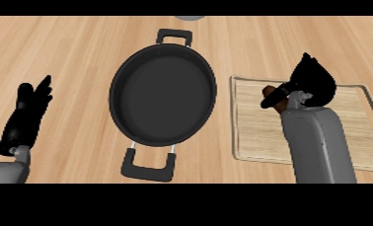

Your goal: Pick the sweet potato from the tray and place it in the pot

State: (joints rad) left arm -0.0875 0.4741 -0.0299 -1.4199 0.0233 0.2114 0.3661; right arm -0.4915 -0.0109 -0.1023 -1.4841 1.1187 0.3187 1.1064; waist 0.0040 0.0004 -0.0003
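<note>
Grasp step — my right hand (312, 83) is at the potato (272, 96) over the tray (251, 141), not yet closed round it.
Next I must grip it and lift it left into the pot (162, 94); my left hand (27, 111) rests open, left of the pot.

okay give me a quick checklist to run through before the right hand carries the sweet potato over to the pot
1. Right hand curled round the sweet potato: not yet, a brown end shows at its left side.
2. Sweet potato lifted off the tray: cannot tell, the hand hides its underside.
3. Pot holds nothing inside: ok, its dark interior is bare.
4. Path from tray to pot: ok, only bare counter lies between them.
5. Left hand out of the way: ok, it rests open at the view's left edge, apart from the pot.
6. Pot handles away from the path: ok, they point up and down in the view.
</note>
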